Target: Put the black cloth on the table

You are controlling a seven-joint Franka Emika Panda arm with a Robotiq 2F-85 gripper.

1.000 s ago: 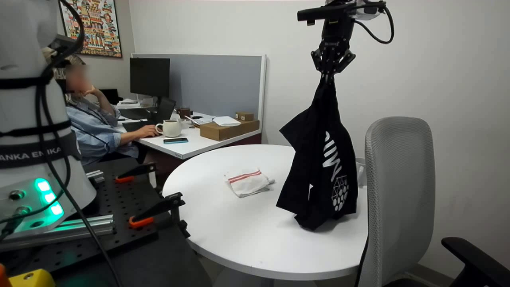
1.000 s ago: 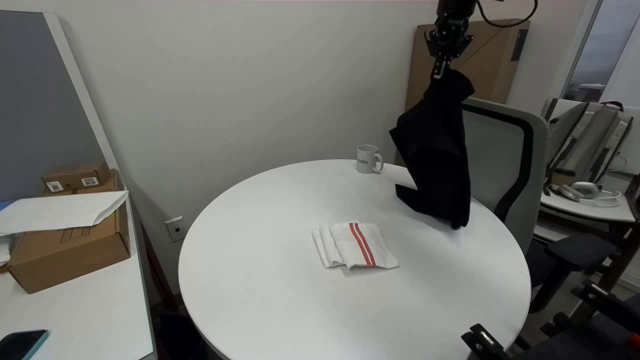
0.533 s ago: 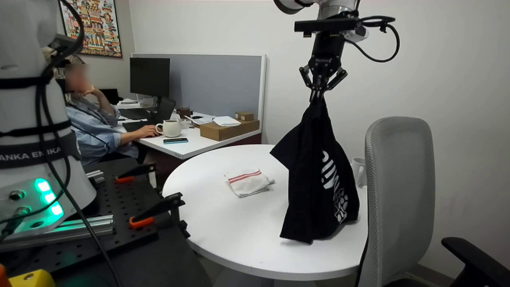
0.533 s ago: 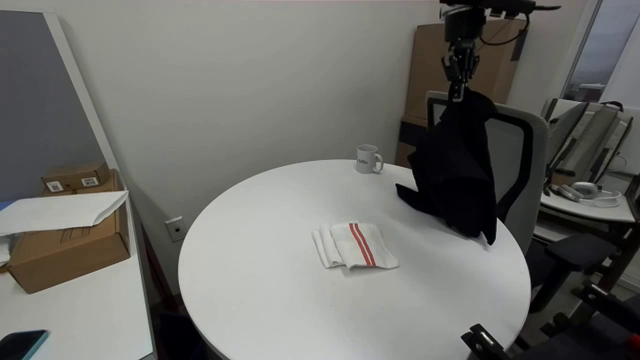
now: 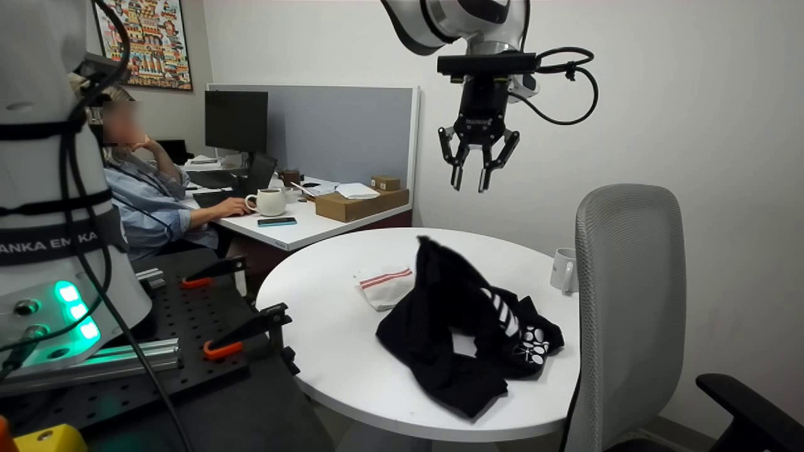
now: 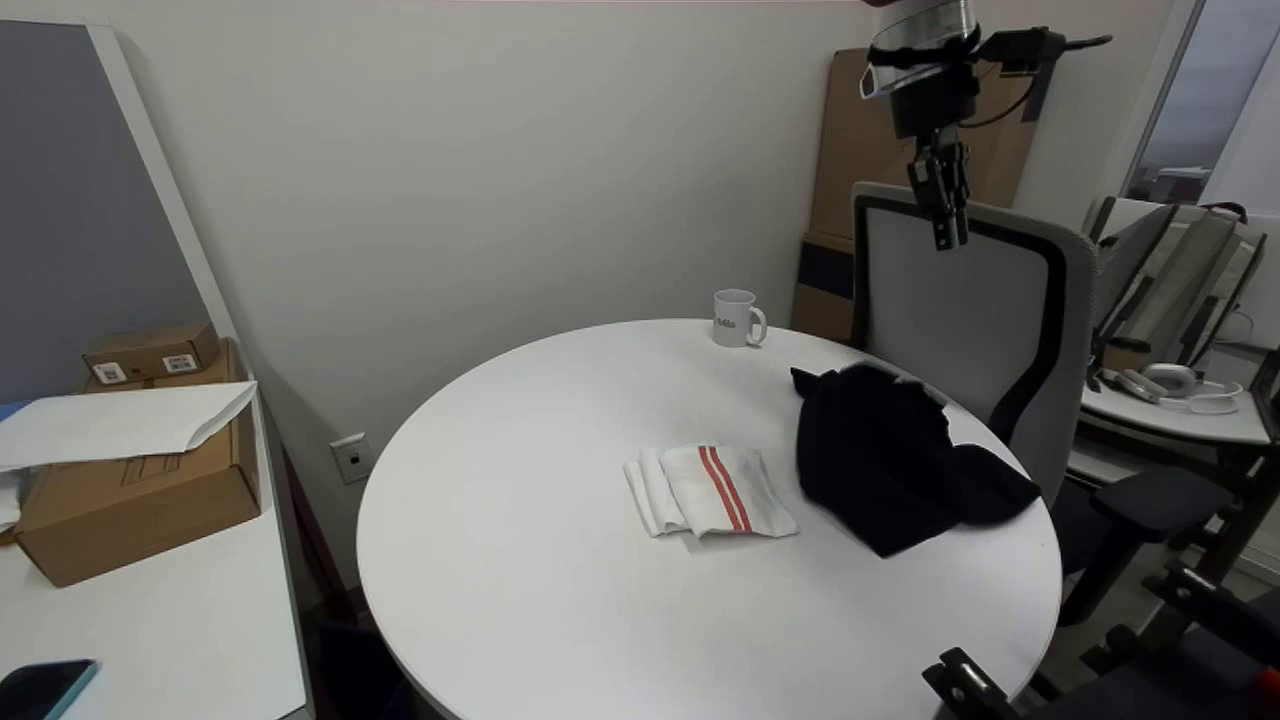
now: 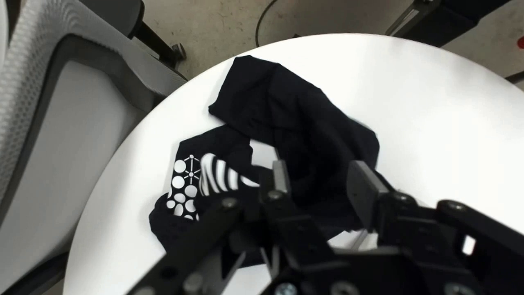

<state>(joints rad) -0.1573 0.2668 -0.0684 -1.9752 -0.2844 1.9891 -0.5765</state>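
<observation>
The black cloth point(image 5: 433, 326) lies crumpled on the round white table point(image 5: 339, 333), with its white printing showing and one part standing up in a peak. In an exterior view the black cloth point(image 6: 880, 460) lies on the chair side of the table point(image 6: 520, 560). My gripper point(image 5: 470, 182) is open and empty, well above the cloth and not touching it. The gripper also shows in an exterior view point(image 6: 950, 240), side on. In the wrist view the gripper's fingers point(image 7: 319, 180) stand apart, with the black cloth point(image 7: 303, 110) below them.
A folded white towel with red stripes point(image 6: 715, 490) lies beside the cloth. A grey mug point(image 6: 735, 318) stands at the table's wall-side edge. A grey office chair point(image 5: 634, 282) stands against the table. A person sits at a cluttered desk point(image 5: 295, 232) behind.
My gripper has come down and opened, letting go of the black cloth. The cloth, which hung from the fingers, has dropped into a heap on the table.
</observation>
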